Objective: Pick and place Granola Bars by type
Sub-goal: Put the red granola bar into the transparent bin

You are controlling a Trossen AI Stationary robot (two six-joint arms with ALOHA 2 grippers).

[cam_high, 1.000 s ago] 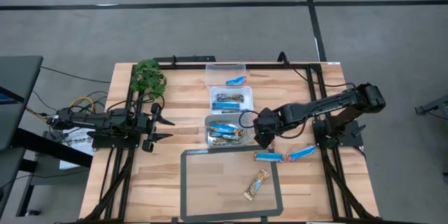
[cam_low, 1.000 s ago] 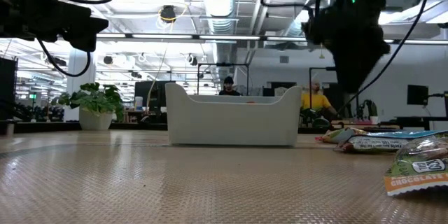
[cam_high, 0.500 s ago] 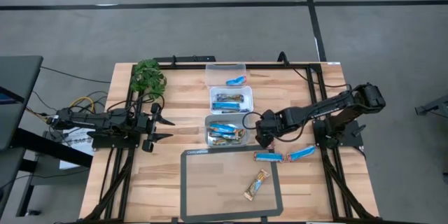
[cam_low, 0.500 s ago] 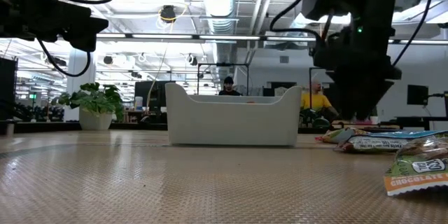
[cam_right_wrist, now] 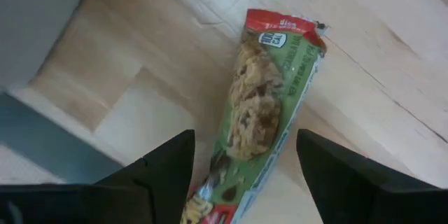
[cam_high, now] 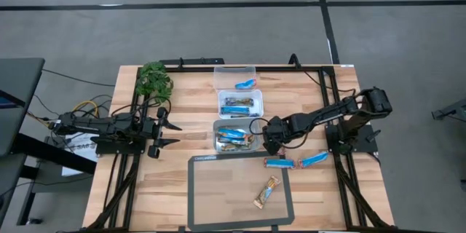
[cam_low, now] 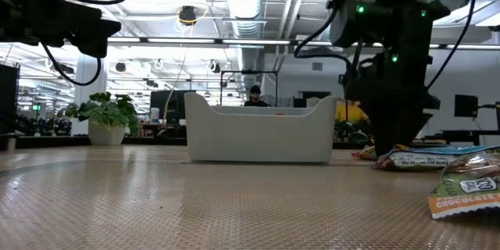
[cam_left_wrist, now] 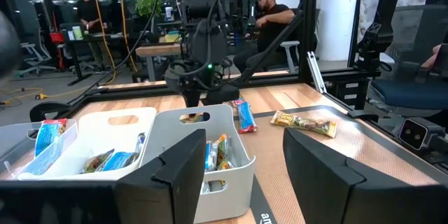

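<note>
Right gripper (cam_right_wrist: 241, 175) hangs low over the surface (cam_high: 189, 116), jaws wide, holding nothing; a green-and-red granola bar (cam_right_wrist: 262, 112) lies flat on the wood between its fingers. We note more bars (cam_high: 237, 137) in the white bins (cam_high: 216, 125) at mid-surface. Left gripper (cam_high: 167, 134) waits near the left edge, jaws wide.

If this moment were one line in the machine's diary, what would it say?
right tool: open, low over green-wrapped bar on table beside nearest bin | left tool: open, waiting at left side | bar not gripped
</note>
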